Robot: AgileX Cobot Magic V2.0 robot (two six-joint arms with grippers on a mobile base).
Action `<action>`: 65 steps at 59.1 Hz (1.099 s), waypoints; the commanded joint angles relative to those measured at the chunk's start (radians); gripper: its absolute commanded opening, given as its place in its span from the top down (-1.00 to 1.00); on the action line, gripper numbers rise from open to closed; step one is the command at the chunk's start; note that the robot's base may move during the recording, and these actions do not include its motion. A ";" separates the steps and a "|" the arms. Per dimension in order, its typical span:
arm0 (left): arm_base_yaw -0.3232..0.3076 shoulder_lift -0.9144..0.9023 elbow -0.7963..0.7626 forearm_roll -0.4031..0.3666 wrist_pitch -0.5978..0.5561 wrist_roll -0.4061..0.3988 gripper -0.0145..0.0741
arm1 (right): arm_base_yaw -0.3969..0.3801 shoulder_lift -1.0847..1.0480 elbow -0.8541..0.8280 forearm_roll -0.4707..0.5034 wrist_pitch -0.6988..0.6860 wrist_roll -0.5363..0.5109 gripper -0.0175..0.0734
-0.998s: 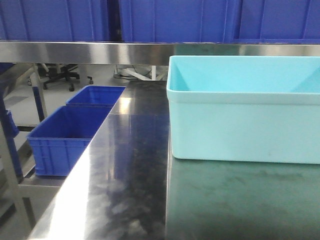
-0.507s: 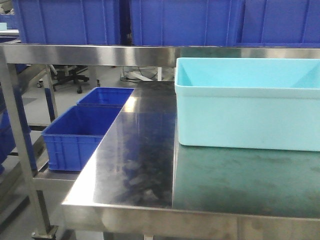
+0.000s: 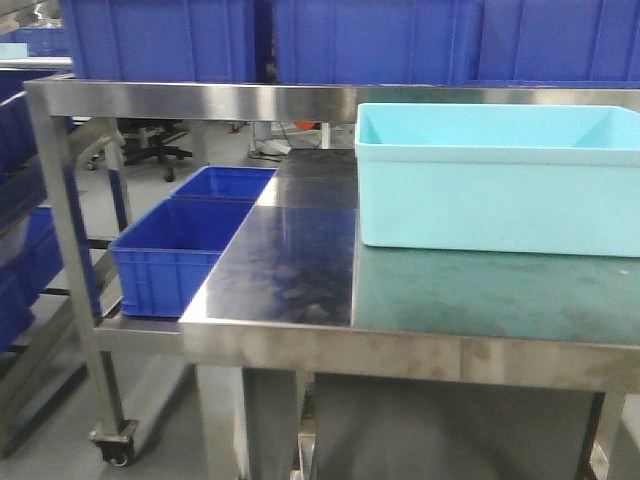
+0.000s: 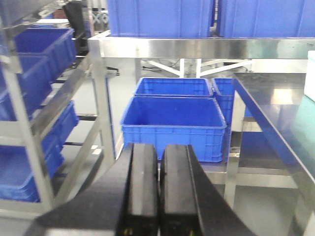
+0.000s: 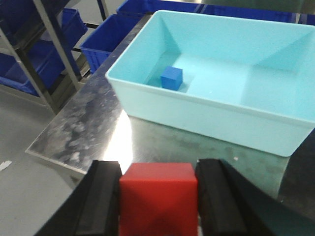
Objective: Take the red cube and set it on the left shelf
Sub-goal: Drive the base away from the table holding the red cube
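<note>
Only at right wrist: red cube (image 5: pixel 157 201) in grip of right pincer (image 5: pixel 158 194); left pincer (image 4: pixel 159 157) closed, empty.

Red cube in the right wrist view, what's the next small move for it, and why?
The red cube sits clamped between the fingers of the right gripper, near the steel table front edge, short of the light blue tub. The left shelf, with blue crates on it, stands off to the left. So probably: keep the grip shut and carry the cube left toward that shelf.

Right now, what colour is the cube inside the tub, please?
Blue cube, right wrist view.
</note>
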 commanded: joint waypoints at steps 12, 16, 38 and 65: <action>-0.006 -0.016 0.023 -0.003 -0.088 -0.001 0.44 | 0.000 0.000 -0.025 0.005 -0.073 -0.009 0.50; -0.006 -0.016 0.023 -0.003 -0.088 -0.001 0.44 | 0.000 0.000 -0.025 0.005 -0.073 -0.009 0.50; -0.006 -0.016 0.023 -0.003 -0.088 -0.001 0.44 | 0.000 0.000 -0.025 0.005 -0.073 -0.009 0.50; -0.006 -0.016 0.023 -0.003 -0.088 -0.001 0.44 | 0.000 0.000 -0.025 0.005 -0.073 -0.009 0.50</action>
